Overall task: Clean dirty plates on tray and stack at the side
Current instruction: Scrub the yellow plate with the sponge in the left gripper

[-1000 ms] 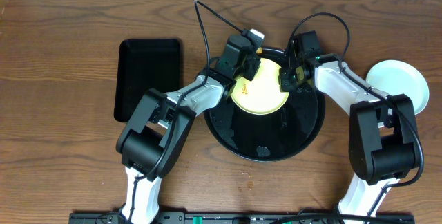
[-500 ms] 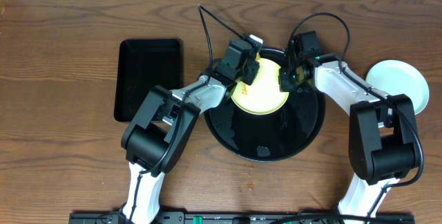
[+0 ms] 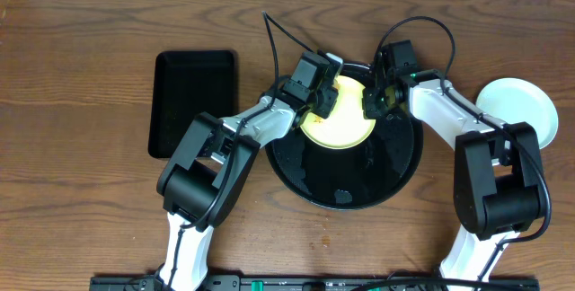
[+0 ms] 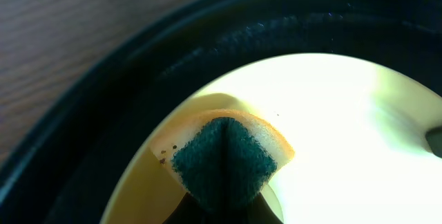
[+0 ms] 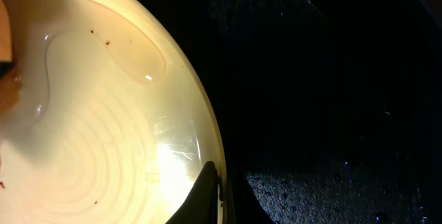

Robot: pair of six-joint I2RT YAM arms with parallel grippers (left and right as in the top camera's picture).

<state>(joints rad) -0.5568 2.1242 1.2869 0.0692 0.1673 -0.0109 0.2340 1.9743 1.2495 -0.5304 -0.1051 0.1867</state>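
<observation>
left fingers (image 4: 181, 216): squeezing a sponge (image 4: 222, 162) against the yellow plate (image 3: 346, 125) in the tray (image 3: 341, 183).
right fingers (image 5: 205, 195): pinching shut on that plate's rim.
progress: one pale plate (image 3: 517, 107) sitting right of tray; scrubbing unfinished.

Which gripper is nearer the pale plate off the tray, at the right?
Right. The right gripper, on the yellow plate's rim, sits left of the pale plate; the left gripper, with a sponge, farther left.

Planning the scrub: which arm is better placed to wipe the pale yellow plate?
Left: the left fingers hold the yellow-and-green sponge on the pale yellow round plate; the right fingers only pinch that plate's rim.
</observation>
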